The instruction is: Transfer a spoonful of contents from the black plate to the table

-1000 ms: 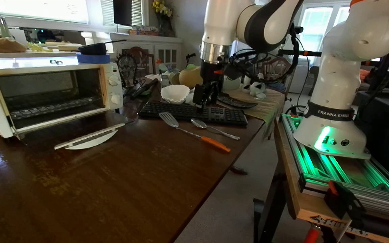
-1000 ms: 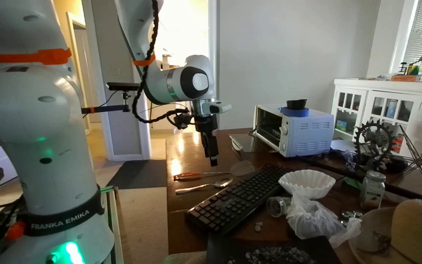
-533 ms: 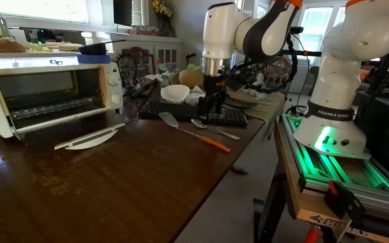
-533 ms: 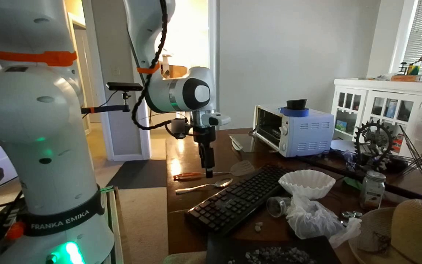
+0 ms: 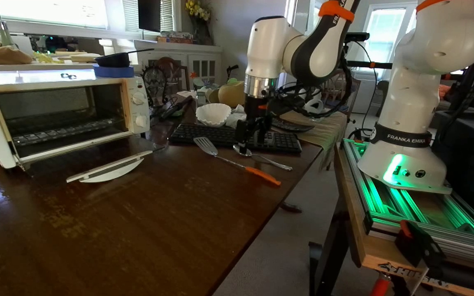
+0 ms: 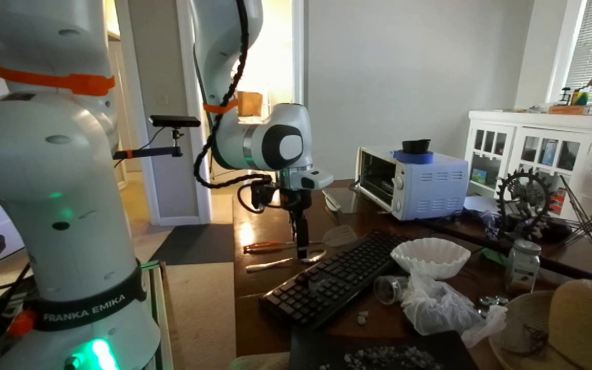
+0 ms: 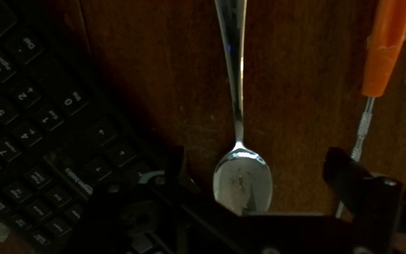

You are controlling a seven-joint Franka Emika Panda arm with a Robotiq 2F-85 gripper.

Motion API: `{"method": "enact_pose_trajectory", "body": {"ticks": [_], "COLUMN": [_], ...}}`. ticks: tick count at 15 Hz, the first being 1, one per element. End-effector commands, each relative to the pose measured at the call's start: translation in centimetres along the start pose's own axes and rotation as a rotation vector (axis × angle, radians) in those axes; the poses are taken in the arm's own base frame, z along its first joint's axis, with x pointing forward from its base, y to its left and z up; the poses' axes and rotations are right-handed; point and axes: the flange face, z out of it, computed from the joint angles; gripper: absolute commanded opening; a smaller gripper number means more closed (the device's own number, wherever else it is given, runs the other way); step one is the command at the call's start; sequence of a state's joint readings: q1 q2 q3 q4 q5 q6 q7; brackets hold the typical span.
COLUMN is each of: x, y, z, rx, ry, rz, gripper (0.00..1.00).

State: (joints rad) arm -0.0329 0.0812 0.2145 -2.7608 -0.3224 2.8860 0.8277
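In an exterior view the black plate (image 6: 321,347) is sitting in the foreground, bearing a spread of pale lumps (image 6: 386,356). Beyond it a keyboard (image 6: 334,277) is lying aslant on the counter (image 6: 252,321), and just past that the spoon (image 7: 238,109) is resting. The pincer (image 7: 257,158) is pointing down over the spoon's bowl, its jaws standing released and well apart; whether their tips are touching the counter is proving hard to tell. Farther back an orange-handled spatula (image 6: 269,246) is lying, then a white toaster oven (image 6: 432,182) is standing, its door folded down.
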Motion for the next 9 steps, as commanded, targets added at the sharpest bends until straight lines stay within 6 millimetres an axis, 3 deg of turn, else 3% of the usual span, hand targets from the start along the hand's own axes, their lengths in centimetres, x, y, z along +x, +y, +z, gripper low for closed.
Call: {"method": "enact_pose_trajectory", "body": {"ticks": [1, 7, 9], "x": [-0.47, -0.99, -1.06], "y": [-0.40, -0.29, -0.21], "z": [1.12, 1.71, 1.83], "rx": [0.024, -0.003, -0.006], "ry": [0.006, 0.001, 0.004], "rz": [0.004, -0.029, -0.033], "gripper": [1.00, 1.00, 0.89]}}
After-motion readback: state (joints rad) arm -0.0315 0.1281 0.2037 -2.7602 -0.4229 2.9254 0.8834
